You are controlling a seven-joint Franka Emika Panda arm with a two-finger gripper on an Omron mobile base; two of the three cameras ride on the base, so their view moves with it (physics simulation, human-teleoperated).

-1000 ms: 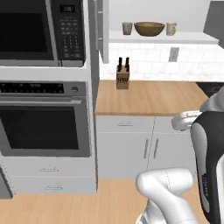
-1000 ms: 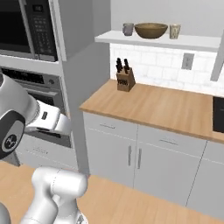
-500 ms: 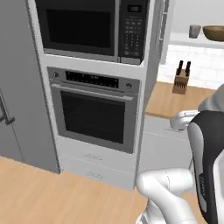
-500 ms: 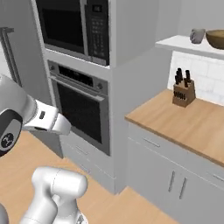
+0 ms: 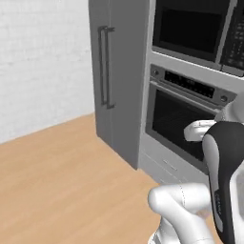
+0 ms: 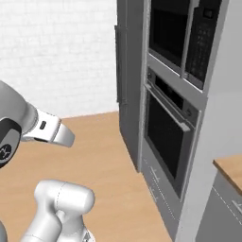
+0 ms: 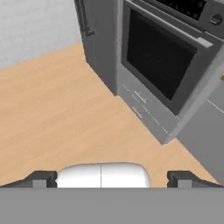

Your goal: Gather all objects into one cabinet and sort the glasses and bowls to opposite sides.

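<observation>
Above the bare wooden floor (image 7: 52,118), the end effector (image 7: 111,178) hangs spread apart (nothing gripped), facing the black-glass wall oven (image 7: 159,54).

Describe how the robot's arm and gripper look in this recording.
The arm is glossy white with rounded, tube-like links and dark grey to black joint sections, one standing out as a curved black band in the left base view. No loose cables show. The gripper has two small dark grey, blocky fingertips. A small dark mark sits on the white forearm link in the right base view.
</observation>
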